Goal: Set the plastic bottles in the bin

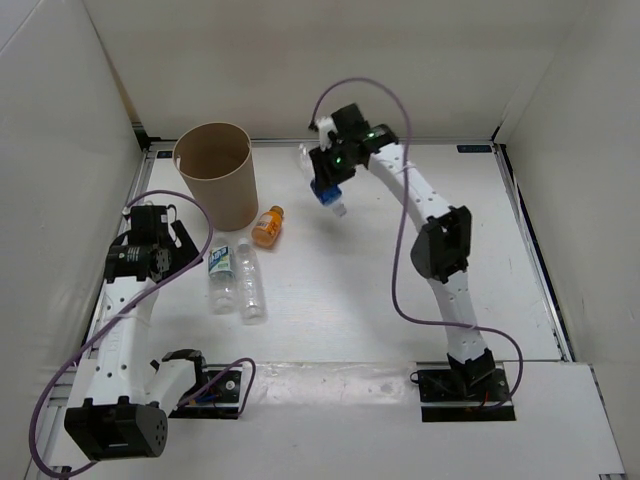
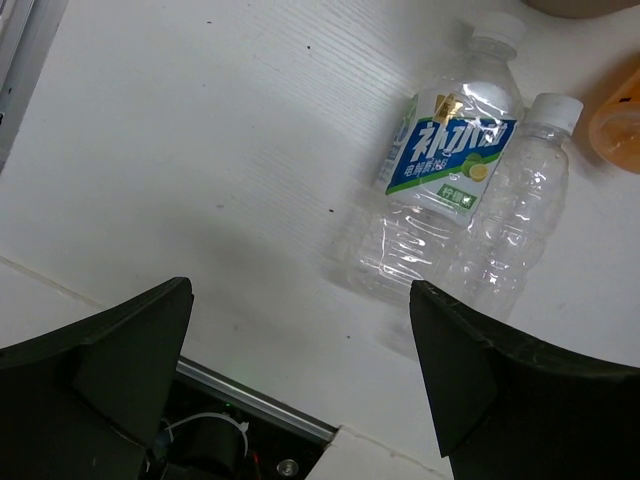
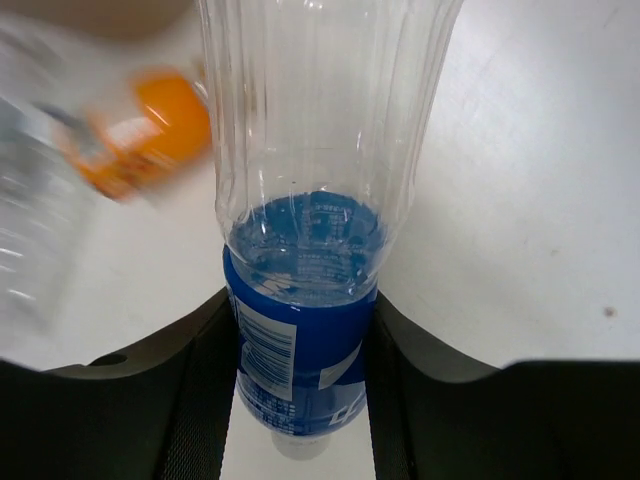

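Right gripper (image 1: 328, 180) clamps clear blue-labelled plastic bottle (image 3: 305, 190) aloft; centre it over tan cardboard cylinder bin (image 1: 226, 205) before releasing; left gripper (image 2: 300, 335) gapes empty.

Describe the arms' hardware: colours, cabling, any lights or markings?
The left arm and right arm both have white links with black joint housings. A thin purple cable loops loosely along each. The gripper fingers are matte black and wedge-shaped. Green lights glow at the right wrist. No markings are legible.
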Robot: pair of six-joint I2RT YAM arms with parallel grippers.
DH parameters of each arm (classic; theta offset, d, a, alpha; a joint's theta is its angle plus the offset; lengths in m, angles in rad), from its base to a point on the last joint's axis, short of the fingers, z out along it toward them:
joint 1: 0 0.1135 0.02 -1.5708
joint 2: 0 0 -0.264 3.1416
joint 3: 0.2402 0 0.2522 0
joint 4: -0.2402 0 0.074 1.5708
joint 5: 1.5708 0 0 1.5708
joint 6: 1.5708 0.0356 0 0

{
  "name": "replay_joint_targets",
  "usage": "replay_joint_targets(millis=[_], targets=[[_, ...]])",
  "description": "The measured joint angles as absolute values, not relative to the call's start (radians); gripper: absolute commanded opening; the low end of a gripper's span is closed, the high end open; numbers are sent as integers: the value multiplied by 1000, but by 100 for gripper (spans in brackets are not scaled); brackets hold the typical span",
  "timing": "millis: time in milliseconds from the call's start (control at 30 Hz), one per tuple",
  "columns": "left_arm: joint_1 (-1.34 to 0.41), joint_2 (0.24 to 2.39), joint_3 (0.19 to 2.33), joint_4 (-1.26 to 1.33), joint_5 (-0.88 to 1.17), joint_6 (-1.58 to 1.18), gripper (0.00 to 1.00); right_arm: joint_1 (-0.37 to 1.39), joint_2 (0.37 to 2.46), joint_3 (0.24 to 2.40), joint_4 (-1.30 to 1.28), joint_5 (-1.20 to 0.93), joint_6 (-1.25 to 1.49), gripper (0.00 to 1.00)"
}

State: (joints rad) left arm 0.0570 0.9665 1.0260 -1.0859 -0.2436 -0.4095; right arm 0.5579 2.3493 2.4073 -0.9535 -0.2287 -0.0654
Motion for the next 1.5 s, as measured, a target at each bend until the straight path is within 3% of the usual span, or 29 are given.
replay_joint_targets(millis=[267, 533, 733, 1367, 1400, 1433, 1467, 1500], targets=[[57, 995, 1024, -1048, -243, -413, 100, 465, 2083, 2448, -457, -461, 191, 0], [57, 1009, 1024, -1048, -242, -411, 100, 661, 2154, 2532, -27, -558, 168, 0], [57, 1026, 1052, -1083, -234, -408, 100, 773, 2278, 2532, 109, -561, 109, 0], [46, 1137, 1146, -1171, -149, -302, 100, 789, 2539, 2676, 319, -388, 19, 0], [46, 1137, 1146, -1174, -149, -300, 100, 789, 2544, 2676, 319, -387, 19, 3], [46, 1138, 1146, -1177, -149, -297, 100, 789, 2550, 2676, 319, -387, 19, 14], [46, 1138, 1148, -1180, -149, -296, 100, 788, 2555, 2676, 319, -387, 20, 29], [46, 1140, 1150, -1183, -150, -295, 100, 787, 2560, 2676, 319, -387, 23, 52]])
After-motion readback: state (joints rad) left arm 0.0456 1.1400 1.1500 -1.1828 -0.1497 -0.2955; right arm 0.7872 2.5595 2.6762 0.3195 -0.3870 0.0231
